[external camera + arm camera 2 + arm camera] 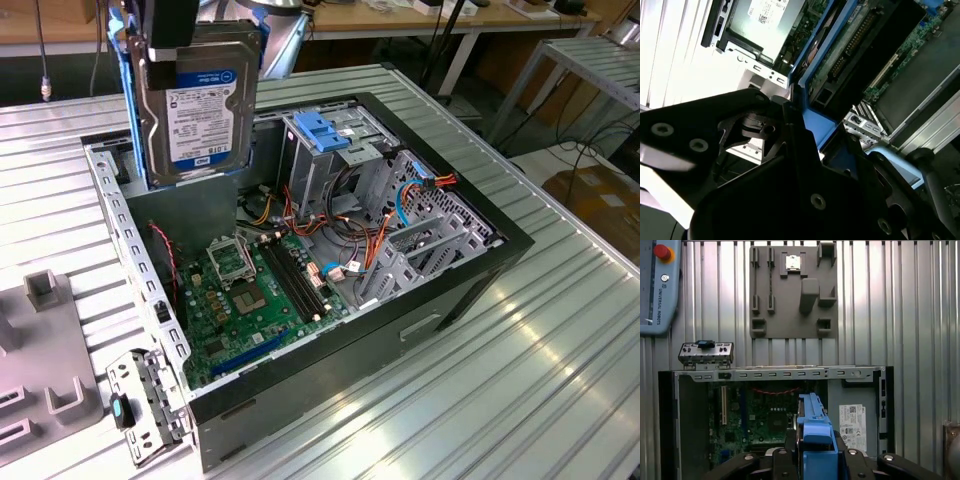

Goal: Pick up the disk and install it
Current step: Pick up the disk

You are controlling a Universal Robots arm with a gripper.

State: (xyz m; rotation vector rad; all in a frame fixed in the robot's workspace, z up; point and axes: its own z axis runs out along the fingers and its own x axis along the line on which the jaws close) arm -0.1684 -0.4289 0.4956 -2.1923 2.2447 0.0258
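Above the open case (pixel 330 345), the disk (pixel 195 100) is held upright, gripped at its top edge by the claw (pixel 172 45). The case is set on the ribbed counter (pixel 540 380).

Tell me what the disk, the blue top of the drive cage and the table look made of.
The disk: silver-grey metal casing, dull cast look, with a glossy white-and-blue paper or film label. The blue top of the drive cage: probably moulded plastic, even matte colour. The table: likely aluminium, ribbed, with bright glare streaks.
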